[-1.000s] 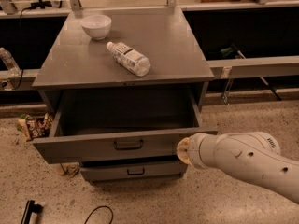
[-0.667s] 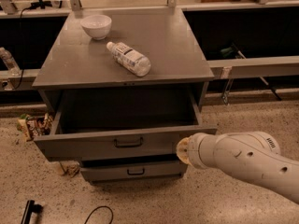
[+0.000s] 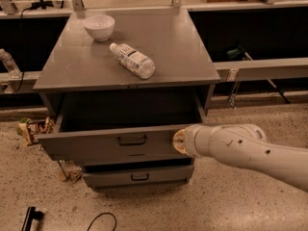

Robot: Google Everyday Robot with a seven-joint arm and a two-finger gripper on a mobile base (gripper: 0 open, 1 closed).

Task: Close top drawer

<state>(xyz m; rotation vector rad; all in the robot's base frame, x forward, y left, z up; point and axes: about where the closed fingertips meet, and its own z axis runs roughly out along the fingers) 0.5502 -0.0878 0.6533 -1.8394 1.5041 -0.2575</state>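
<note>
Two drawers are showing: the top drawer (image 3: 96,144) is standing pulled out, its inside dark, above a lower drawer (image 3: 159,175). One bowl (image 3: 99,27) and one bottle (image 3: 132,60), label unreadable, are resting on the cabinet top (image 3: 183,57). The gripper (image 3: 179,142) is sitting against the top drawer's front, right of its handle (image 3: 132,140); how far open it is cannot be told.
</note>
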